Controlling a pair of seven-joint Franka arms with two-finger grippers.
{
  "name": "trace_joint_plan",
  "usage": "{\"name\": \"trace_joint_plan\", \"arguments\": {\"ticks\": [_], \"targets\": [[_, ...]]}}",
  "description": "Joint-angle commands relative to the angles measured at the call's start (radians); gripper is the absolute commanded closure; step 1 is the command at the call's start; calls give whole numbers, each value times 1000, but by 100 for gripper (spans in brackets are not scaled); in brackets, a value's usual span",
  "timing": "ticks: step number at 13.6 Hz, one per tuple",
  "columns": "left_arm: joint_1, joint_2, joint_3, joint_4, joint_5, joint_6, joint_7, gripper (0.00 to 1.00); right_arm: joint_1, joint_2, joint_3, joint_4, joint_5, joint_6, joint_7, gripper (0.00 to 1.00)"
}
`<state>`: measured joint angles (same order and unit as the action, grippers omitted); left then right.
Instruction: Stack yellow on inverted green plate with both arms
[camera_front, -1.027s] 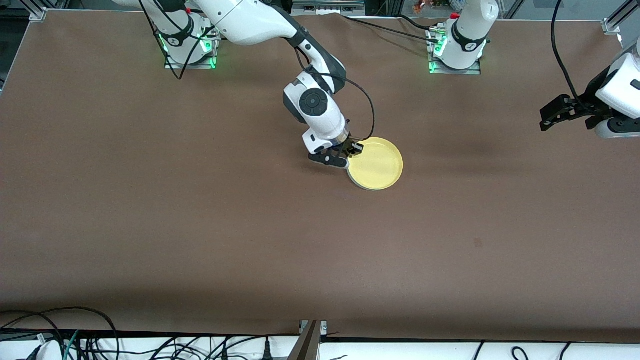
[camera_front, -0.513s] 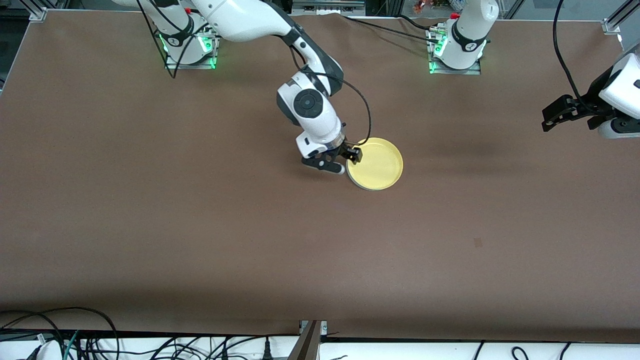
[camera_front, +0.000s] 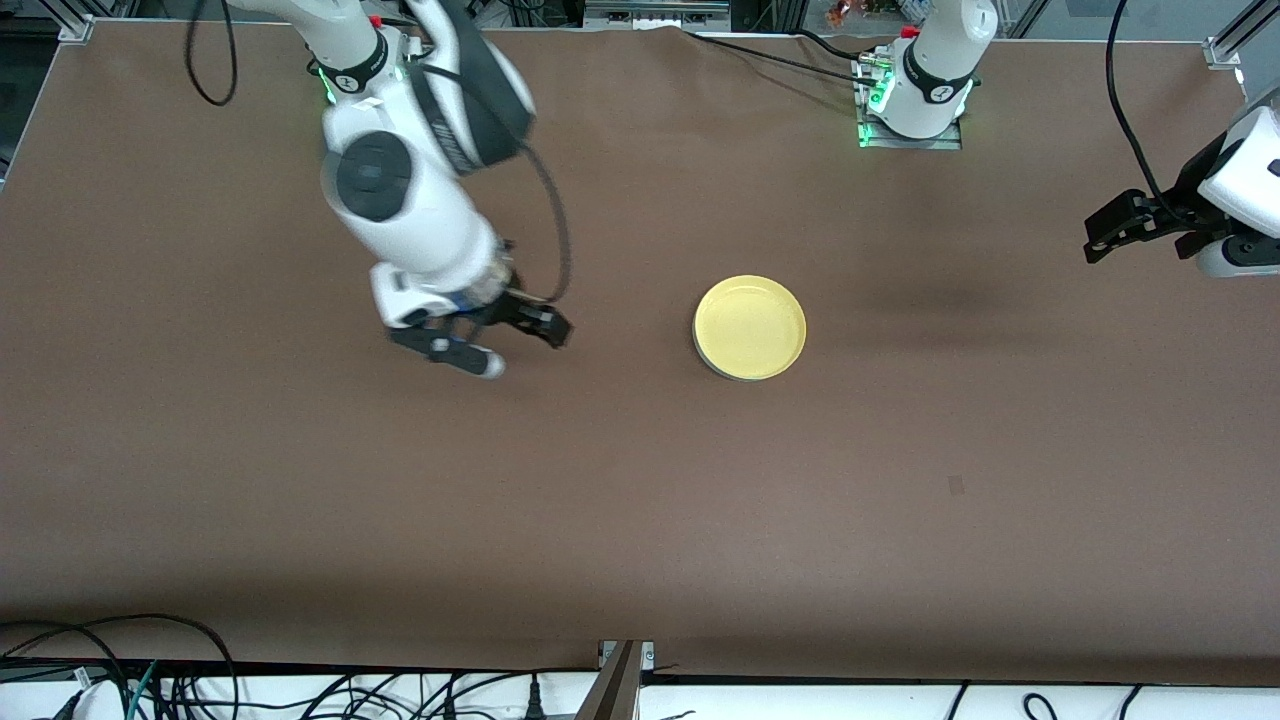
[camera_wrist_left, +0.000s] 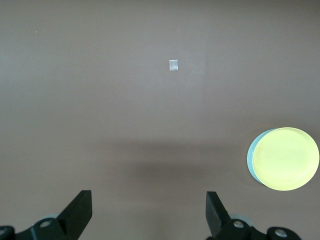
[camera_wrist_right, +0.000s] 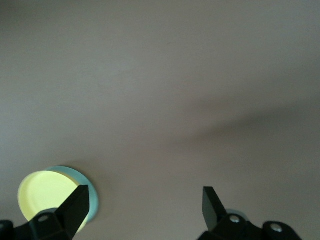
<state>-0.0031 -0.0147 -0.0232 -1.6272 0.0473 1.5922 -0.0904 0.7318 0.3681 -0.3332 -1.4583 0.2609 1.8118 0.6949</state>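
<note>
You see two white arms with dark grey joint bands, green lights glowing at each base, black cables looping along them, and black two-finger grippers.

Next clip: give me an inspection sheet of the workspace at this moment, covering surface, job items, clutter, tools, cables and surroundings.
Surface: brown table, a small pale patch nearer the front camera.
Job's things: yellow plate lies on the green plate, slightly off-centre; only a thin green edge shows.
Clutter: nothing seen.
Tools: right tool open, empty, over bare table toward the right arm's end. Left tool open, empty; that arm waits at its end.
Cables: black cable loops at the right wrist; more cables along the table's near edge.
Surroundings: metal framing at the table's edges.
</note>
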Motion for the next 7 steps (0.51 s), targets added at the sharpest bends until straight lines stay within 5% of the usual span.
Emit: {"name": "trace_joint_plan", "arguments": {"ticks": [1, 4, 7], "targets": [[3, -4, 2, 9, -14, -6, 6, 0, -5, -121, -100, -42, 14, -156, -183, 0], [2, -4, -1, 9, -14, -6, 3, 0, -144, -239, -106, -51, -24, -314, -351, 0], [2, -5, -1, 9, -12, -8, 3, 0, -363, -346, 73, -86, -201, -367, -486, 0]]}}
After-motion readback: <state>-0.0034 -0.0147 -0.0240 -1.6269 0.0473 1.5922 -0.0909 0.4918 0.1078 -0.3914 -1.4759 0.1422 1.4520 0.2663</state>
